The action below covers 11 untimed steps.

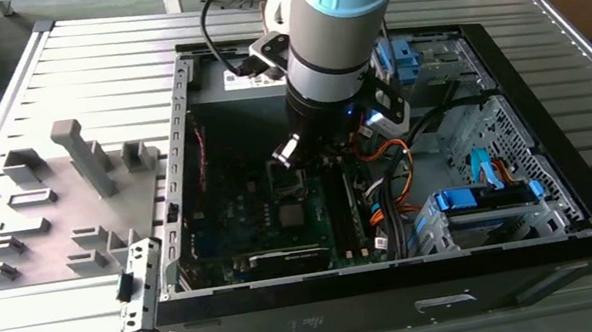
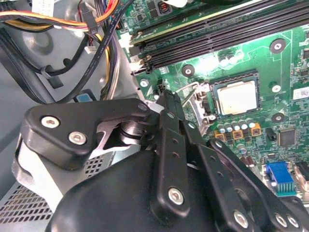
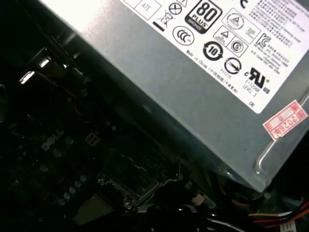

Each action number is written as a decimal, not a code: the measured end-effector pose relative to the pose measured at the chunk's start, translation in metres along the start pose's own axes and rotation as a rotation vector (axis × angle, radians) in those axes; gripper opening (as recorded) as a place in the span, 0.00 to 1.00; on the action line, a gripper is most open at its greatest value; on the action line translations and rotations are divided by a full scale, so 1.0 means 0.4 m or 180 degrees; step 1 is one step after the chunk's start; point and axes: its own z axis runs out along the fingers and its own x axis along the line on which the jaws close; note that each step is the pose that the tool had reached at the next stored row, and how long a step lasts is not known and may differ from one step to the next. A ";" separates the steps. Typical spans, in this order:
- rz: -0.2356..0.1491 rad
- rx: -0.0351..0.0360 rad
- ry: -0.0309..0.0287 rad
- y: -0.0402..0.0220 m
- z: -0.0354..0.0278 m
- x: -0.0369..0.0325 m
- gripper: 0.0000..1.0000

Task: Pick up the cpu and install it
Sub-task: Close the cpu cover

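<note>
The cpu [image 2: 236,97], a small square chip with a pale silvery top, lies flat in its socket on the green motherboard [image 2: 285,63]. The socket's metal plate [image 2: 199,102] stands raised beside it. My gripper [image 2: 166,99] hangs over the board just beside that plate, its black fingers [image 2: 170,126] drawn together to a point with nothing between them. In the exterior view the cpu [image 1: 295,215] shows as a pale square inside the open computer case [image 1: 573,181], with the gripper [image 1: 307,161] a little above and behind it. The first wrist view shows the dark socket frame [image 3: 130,179].
Memory slots [image 2: 227,34] run past the socket, and cable bundles [image 2: 99,43] hang nearby. The grey power supply [image 3: 203,72] sits close above the board. Blue drive bays [image 1: 482,200] fill the case at the exterior view's right. Grey holder blocks [image 1: 61,205] stand outside on the slatted table.
</note>
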 end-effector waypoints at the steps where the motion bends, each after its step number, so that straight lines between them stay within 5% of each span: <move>1: 0.0000 -0.0003 -0.0002 -0.002 -0.001 0.001 0.11; 11: -0.0001 -0.0026 -0.0022 -0.022 -0.012 0.018 0.11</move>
